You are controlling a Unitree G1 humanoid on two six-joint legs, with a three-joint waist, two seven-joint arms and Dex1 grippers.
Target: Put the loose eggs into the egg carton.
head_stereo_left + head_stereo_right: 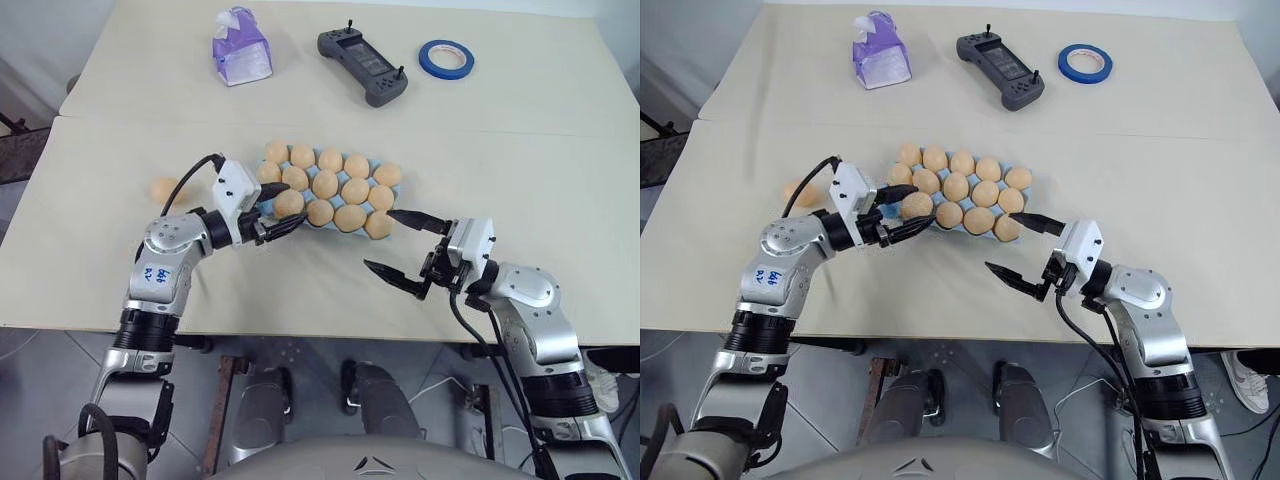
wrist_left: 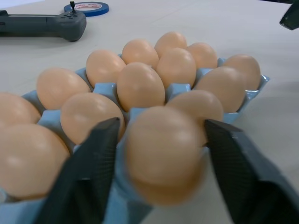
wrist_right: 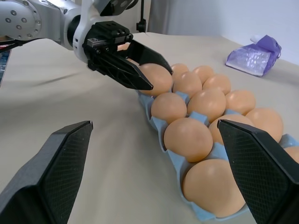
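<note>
Easing my left gripper (image 1: 283, 224) off an egg in the second cup from the left in the near row of the egg carton (image 1: 384, 192) is the step in hand, I judge; its fingers (image 2: 96, 154) stand apart on either side of that egg (image 2: 163, 156), which looks seated. To do it well I would draw straight back, level, so neither finger drags the egg or nudges its neighbours. My right gripper (image 1: 405, 245) hangs wide open with nothing in it, just off the carton's near-right corner, near the table's (image 1: 300, 290) front edge. The carton sits mid-table, its cups nearly all filled. One loose egg (image 1: 164, 188) lies beyond my left arm toward the table's left edge; that one comes next
</note>
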